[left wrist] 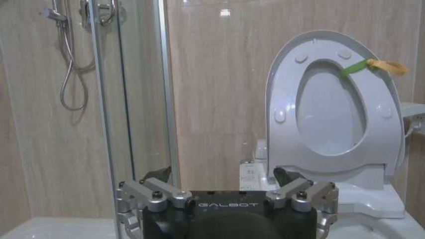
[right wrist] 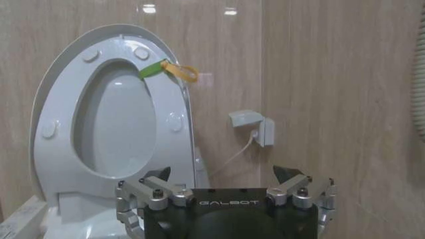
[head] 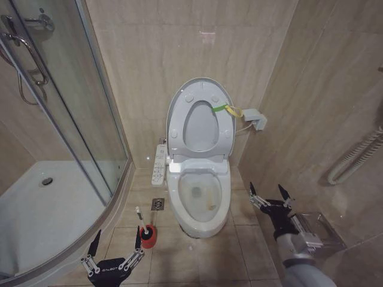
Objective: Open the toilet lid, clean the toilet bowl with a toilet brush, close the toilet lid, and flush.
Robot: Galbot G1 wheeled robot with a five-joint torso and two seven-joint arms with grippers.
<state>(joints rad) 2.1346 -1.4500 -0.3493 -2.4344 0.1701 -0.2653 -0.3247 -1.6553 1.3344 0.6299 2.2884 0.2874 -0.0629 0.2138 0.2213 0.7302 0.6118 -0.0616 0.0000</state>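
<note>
Lid: the toilet lid [head: 199, 89] stood upright against the back wall with the seat raised against it, a yellow-green band [head: 222, 109] tied at its edge — the opening step looked done.
Bowl: the toilet bowl [head: 200, 194] sat open on the floor below the lid, rim fully exposed.
Brush: the toilet brush [head: 142, 219] stood in its red holder [head: 148, 237] on the floor, just beside the bowl's foot on the robot's left, its thin white handle leaning slightly.
Left end effector: the left end effector [head: 115, 248] was held level well above the floor, fingers spread wide and holding nothing.
Right end effector: the right end effector [head: 270, 194] hovered on the other side of the bowl, fingers spread and empty, still moving.
Step in hand: probably fetching the brush with the left arm.
How to do it well: bring the fingers either side of the handle high up, well clear of the holder, and close squarely — the stick is thin and may slip or tilt if pinched off-centre.
Risk: a sideways nudge could tip the light holder; lifting straight up should free the bristles cleanly.
</note>
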